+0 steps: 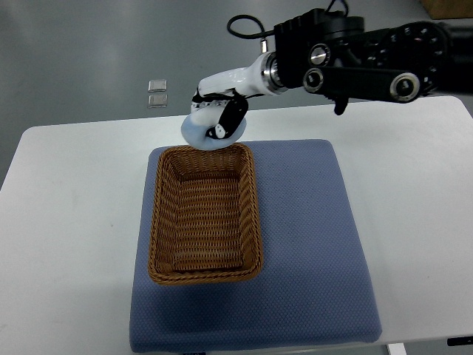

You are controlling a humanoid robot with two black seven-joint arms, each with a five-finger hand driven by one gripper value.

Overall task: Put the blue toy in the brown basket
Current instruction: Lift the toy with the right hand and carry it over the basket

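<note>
Gripped in the curled fingers of the right hand (219, 116), with the pale blue toy (201, 134) hung just over the far rim of the brown wicker basket (205, 216), whose long axis ran near-to-far, open well lying toward the near side.

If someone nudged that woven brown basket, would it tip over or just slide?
Probably slide, not tip: the brown basket is low and wide, sitting flat. The blue mat beneath looks textured, so it may drag. It seems light, being empty wicker; the right hand holds the blue toy above its far rim.
</note>
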